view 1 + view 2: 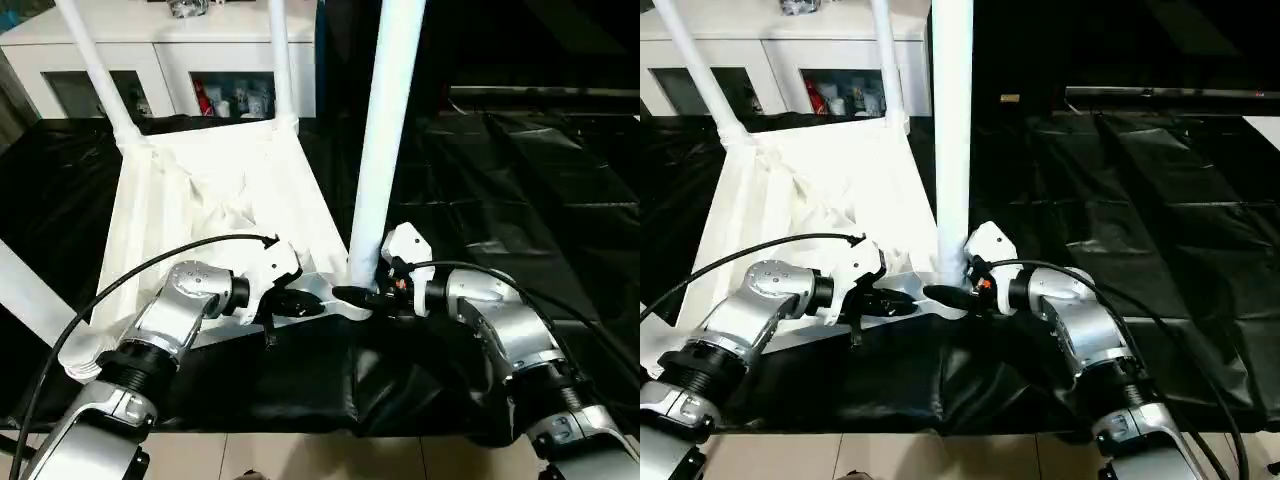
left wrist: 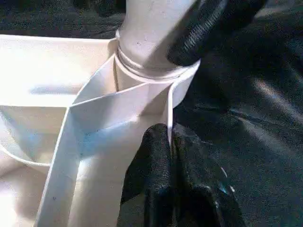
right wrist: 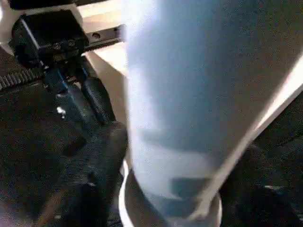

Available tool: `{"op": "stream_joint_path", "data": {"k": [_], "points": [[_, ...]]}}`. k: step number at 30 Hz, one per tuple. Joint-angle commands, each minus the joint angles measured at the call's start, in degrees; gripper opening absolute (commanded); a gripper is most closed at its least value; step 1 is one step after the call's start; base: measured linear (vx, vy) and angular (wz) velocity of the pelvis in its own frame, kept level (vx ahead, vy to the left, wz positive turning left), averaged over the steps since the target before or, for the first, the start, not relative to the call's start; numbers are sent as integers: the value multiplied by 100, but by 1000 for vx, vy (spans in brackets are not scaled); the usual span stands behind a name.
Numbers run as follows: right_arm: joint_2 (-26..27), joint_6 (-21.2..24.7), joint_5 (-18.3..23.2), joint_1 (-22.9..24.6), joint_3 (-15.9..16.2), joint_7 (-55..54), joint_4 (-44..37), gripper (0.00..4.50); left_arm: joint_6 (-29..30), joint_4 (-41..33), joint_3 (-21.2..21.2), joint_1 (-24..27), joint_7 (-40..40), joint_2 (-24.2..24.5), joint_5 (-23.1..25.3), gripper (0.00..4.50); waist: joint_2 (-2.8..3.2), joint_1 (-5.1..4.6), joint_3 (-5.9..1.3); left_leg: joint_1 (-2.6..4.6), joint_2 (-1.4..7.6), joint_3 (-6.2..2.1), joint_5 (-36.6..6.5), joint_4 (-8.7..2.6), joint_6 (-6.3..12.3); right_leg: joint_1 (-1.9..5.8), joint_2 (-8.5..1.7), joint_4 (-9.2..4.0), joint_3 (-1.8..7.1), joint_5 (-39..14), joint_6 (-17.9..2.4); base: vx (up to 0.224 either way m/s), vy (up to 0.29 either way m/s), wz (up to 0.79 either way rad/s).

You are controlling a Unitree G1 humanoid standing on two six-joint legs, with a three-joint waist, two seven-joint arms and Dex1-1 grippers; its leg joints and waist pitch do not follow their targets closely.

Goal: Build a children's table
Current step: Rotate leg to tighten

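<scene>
Showing: upturned tabletop (image 1: pixel 200 190) on black-draped work table (image 1: pixel 520 180), ribs up.
Socket contents: near corner holds upright leg (image 1: pixel 385 130).
Left gripper (image 2: pixel 168 156): closed, pinching a tabletop rib.
Right gripper (image 1: pixel 362 296): around the leg's base, apparently gripping.
Head views add: cabinet (image 1: pixel 180 60) behind.

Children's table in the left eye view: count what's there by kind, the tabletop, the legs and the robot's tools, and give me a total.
tabletop: 1
legs: 4
robot tools, left and right: 2
Total: 7
</scene>
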Motion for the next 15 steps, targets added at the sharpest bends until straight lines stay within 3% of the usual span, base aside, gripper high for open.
{"op": "stream_joint_path", "data": {"k": [1, 2, 3, 5, 6, 7, 8, 12, 15], "points": [[105, 50, 116, 55, -58, -64, -20, 254, -98, -26, 38, -14, -13, 22, -19, 0, 1, 9, -438, 95, 204, -67, -636, -349, 396, 323, -317, -338, 247, 204, -1604, 0, 0, 0], [154, 96, 99, 94, -117, -228, -13, 244, -93, 38, 67, -38, 90, -4, 7, 0, 10, 2, -436, 102, 208, -70, -691, -359, 366, 320, -312, -347, 241, 171, -1601, 0, 0, 0], [196, 130, 74, 121, -154, -385, -11, 237, -79, 95, 99, -69, 192, -32, 22, 0, 78, 4, -437, 111, 205, -83, -740, -361, 315, 317, -314, -340, 238, 151, -1607, 0, 0, 0], [344, 252, 12, 179, -268, -900, -6, 208, -50, 257, 198, -162, 479, -127, 40, 0, 35, -13, -427, 118, 201, -75, -861, -377, 240, 320, -305, -367, 242, 59, -1590, 0, 0, 0], [459, 340, -9, 216, -355, -1241, -5, 208, -17, 339, 233, -212, 618, -173, 58, 0, 105, -29, -405, 130, 202, -80, -1013, -403, 153, 297, -302, -394, 244, -111, -1557, 0, 0, 0], [459, 340, -9, 216, -355, -1241, -5, 202, -17, 339, 233, -212, 618, -173, 58, 0, 74, -37, -405, 131, 198, -86, -1100, -412, 98, 316, -303, -405, 241, -208, -1534, 0, 0, 0], [806, 517, -92, 379, -539, -2114, -33, 200, -6, 632, 265, -381, 1101, -321, 203, 0, 88, -49, -404, 136, 187, -91, -1232, -426, 26, 311, -304, -424, 247, -403, -1474, 0, 0, 0], [1247, 470, -296, 594, -698, -3065, -58, 194, 16, 1018, 307, -605, 1761, -548, 356, 0, 91, -57, -381, 161, 185, -105, -1530, -471, -207, 280, -316, -487, 264, -887, -1254, 0, 0, 0], [1531, 416, -370, 727, -672, -3479, -103, 194, 7, 1265, 421, -802, 2308, -781, 371, 0, 47, -29, -377, 184, 191, -105, -1605, -482, -209, 254, -333, -524, 277, -1125, -1158, 0, 0, 0]]}}
